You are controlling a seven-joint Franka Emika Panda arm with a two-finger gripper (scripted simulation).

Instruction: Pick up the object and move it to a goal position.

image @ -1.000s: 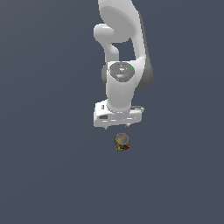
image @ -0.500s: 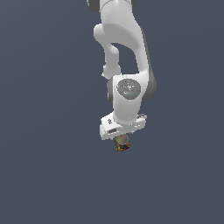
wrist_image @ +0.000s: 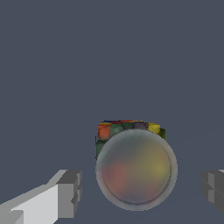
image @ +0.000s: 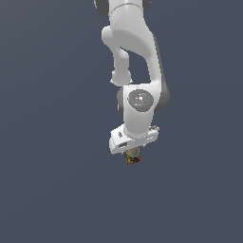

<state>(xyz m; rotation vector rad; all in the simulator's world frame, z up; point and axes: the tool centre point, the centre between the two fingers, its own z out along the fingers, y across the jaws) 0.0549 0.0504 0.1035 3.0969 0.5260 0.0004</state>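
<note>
Flat slate-grey ground fills both views. In your exterior view, lower centre, the end effector [image: 132, 153] hides only the top of the object [image: 133, 158]. Your wrist view shows its fingers [wrist_image: 65, 194] spread wide, clear of the object [wrist_image: 133, 164]; its rounded top faces the camera.

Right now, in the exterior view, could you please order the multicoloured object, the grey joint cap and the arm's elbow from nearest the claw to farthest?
1. Multicoloured object, just under the claw.
2. Grey joint cap, above on the wrist.
3. Elbow, highest up the arm.
</note>
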